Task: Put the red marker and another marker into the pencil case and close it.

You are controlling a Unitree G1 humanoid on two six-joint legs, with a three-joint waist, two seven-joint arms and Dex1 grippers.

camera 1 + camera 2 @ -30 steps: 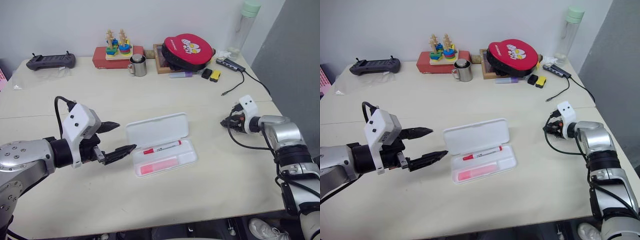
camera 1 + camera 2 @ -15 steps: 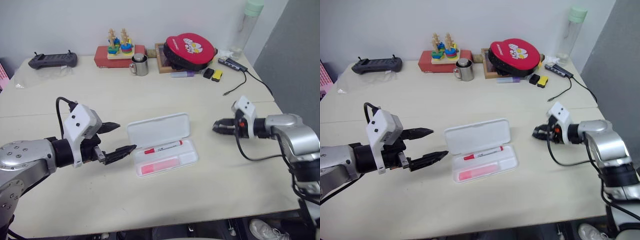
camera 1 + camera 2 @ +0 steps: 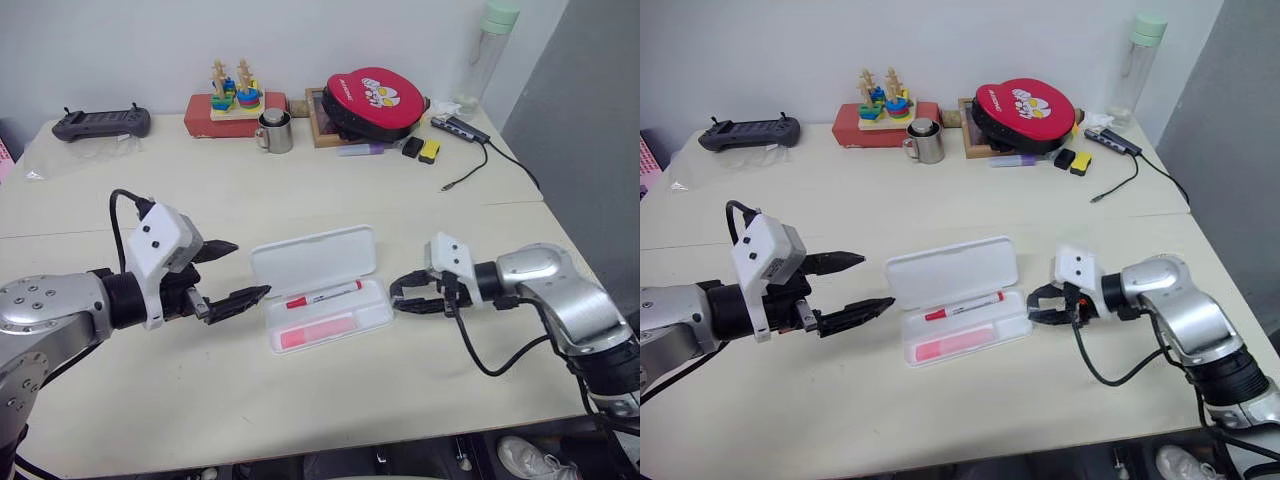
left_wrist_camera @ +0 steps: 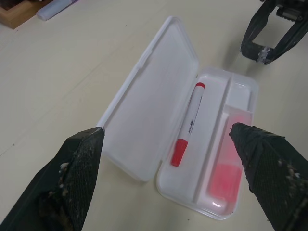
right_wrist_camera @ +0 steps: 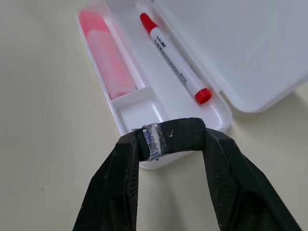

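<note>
Left eye view has the pencil case (image 3: 322,288) lying open on the surface (image 3: 300,400), lid folded flat away from the robot, so both compartments face up. The red marker (image 3: 325,295) lies along the compartment next to the hinge; the pink highlighter (image 3: 318,331) fills the nearer one. With both loaded, putting in the small black thing from the right gripper and then closing the lid looks like what remains. The left gripper (image 3: 232,272) hovers just beside the case's left end, released with fingers wide and nothing between them, probably placed to steady the box. The right gripper (image 3: 409,294) sits at the case's right end, its black fingertips apart and gripping a small black thing, likely angled to put it into the small end compartment.
</note>
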